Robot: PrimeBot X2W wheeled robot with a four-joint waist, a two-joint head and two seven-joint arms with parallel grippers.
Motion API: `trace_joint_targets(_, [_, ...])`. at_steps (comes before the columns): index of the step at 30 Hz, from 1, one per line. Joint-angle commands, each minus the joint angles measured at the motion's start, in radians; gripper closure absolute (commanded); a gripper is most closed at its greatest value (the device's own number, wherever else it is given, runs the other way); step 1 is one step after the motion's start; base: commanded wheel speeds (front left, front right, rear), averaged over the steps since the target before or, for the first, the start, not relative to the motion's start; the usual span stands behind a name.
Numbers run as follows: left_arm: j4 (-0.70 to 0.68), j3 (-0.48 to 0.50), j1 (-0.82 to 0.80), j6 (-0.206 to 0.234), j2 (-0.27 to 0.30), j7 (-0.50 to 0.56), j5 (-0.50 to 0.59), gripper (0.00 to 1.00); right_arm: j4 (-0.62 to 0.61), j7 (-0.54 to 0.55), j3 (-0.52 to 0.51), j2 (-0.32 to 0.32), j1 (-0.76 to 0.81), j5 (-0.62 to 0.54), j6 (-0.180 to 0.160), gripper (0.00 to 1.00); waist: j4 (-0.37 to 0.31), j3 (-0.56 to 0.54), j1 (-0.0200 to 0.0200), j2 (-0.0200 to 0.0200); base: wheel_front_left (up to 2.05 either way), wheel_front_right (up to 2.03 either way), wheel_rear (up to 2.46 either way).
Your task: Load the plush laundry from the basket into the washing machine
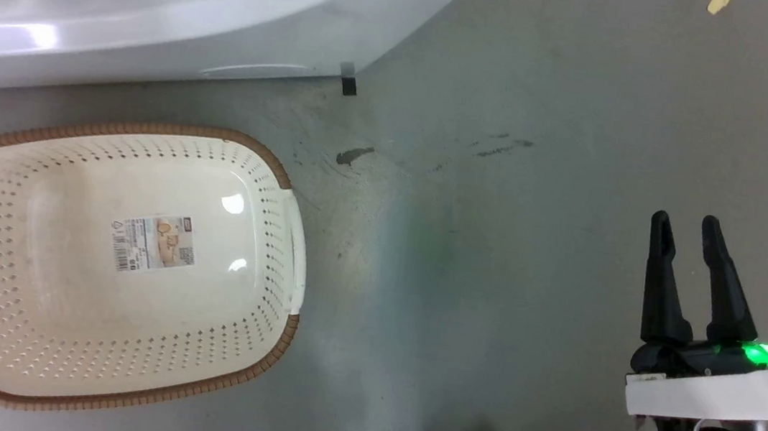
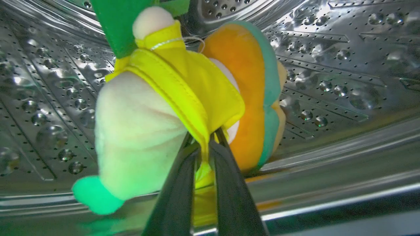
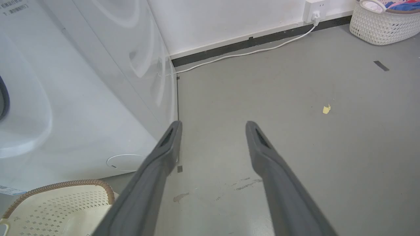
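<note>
We are at the drop-off step. Our left claw (image 2: pixel 206 137) reaches inside the washing machine (image 1: pixel 161 16), clenched on the yellow clothing of the pinkish figure (image 2: pixel 141 131), which hangs low in the steel drum (image 2: pixel 344 65). The orange hamburger (image 2: pixel 249 98) lies in the drum just behind it. Next, we judge, the claw must let go and back out. The basket (image 1: pixel 148 127), on the floor (image 1: pixel 495 257) just before the washing machine, holds only its paper label (image 1: pixel 153 243). Our right claw (image 1: pixel 685 221) hangs released, off to the machine's side.
</note>
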Motion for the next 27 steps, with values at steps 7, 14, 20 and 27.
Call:
trace_joint_targets(7, [0.065,-0.043,0.106,-0.01,-0.081,-0.164,-0.027,0.0,0.019,-0.005,-0.075,-0.001,-0.022,-0.072,-0.001,0.0,0.078,-0.162,-0.0001,0.0,0.0,0.0,0.0])
trace_joint_targets(14, [0.084,-0.075,0.281,-0.012,-0.176,-0.349,-0.069,0.0,0.04,-0.005,-0.128,-0.001,0.005,-0.159,-0.001,0.0,0.164,-0.348,-0.0001,0.0,0.0,0.0,0.0])
trace_joint_targets(20, [0.035,-0.092,0.479,-0.013,-0.228,-0.446,-0.104,0.0,0.057,-0.005,-0.15,-0.001,0.05,-0.212,-0.001,0.0,0.226,-0.503,-0.0001,0.0,0.0,0.0,0.0])
trace_joint_targets(27, [-0.237,0.004,0.771,0.054,-0.25,-0.461,-0.138,0.0,0.067,-0.005,-0.148,-0.001,0.113,-0.238,-0.001,0.0,0.276,-0.63,-0.0001,0.0,0.0,0.0,0.0])
